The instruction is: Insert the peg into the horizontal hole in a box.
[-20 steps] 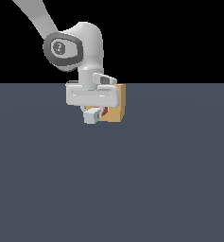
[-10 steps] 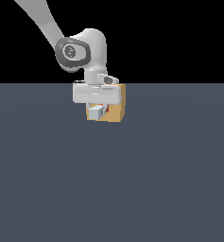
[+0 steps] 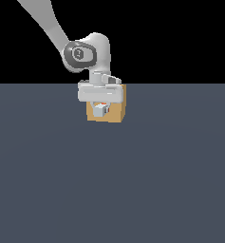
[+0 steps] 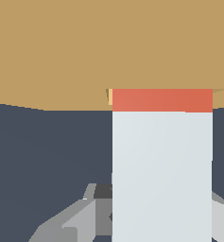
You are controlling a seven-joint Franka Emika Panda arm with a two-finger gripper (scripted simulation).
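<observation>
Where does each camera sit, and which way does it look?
Exterior view: off the arm, facing the box across the floor; it shows the arm and gripper in front of the box.
Wrist view: on the wrist, looking along the peg at the box; grey gripper fingers show at the frame's edge.
Shared: both show the box, the peg with its orange end at the box's face, and the gripper.
</observation>
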